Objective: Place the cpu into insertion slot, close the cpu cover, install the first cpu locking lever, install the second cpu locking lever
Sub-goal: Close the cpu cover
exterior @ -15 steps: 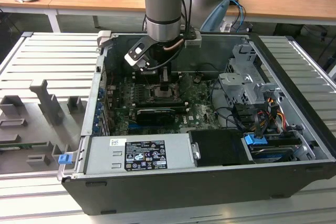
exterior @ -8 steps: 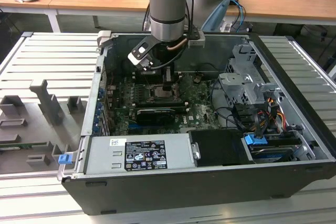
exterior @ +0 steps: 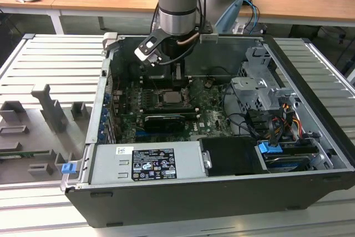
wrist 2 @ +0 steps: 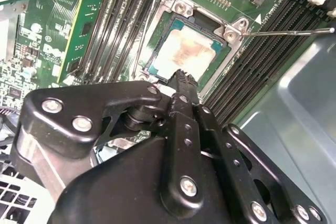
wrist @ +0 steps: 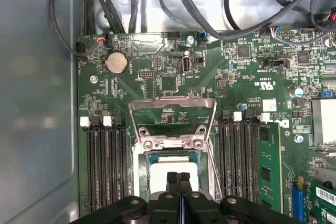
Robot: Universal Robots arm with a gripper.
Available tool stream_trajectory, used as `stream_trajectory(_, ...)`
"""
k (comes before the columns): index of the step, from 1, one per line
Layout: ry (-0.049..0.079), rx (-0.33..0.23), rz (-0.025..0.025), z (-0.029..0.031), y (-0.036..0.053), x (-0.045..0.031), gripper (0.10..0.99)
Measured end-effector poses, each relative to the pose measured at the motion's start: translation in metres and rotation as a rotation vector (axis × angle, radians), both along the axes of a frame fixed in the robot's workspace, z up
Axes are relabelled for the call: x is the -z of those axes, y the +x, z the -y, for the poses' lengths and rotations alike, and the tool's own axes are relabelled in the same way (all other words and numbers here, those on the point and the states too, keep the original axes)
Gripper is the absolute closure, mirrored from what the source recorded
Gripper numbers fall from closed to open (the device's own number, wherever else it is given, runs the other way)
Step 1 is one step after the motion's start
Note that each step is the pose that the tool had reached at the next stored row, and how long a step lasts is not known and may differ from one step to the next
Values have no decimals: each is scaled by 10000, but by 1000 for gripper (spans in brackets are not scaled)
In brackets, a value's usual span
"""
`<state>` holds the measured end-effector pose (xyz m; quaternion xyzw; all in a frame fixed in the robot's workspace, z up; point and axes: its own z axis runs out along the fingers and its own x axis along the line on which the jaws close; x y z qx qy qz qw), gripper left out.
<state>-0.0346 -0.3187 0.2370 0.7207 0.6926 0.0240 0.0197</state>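
Black gripper, jaws pressed shut with nothing held, is pointed tip-first at the cpu; a closed tip seems suited to pushing, not grasping. The cpu is seated flat in the insertion slot. The cpu cover is swung open, so the chip is exposed. In the exterior view, the gripper is seen at twelve o'clock of the socket, inside the computer case.
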Motion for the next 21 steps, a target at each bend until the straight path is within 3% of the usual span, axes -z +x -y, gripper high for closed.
stream_trajectory(8,-14,1,0,-7,0,-75,980)
stream_trajectory(16,-186,-1,-1,-36,0,-185,980)
stream_trajectory(21,-240,1,0,-43,0,-215,980)
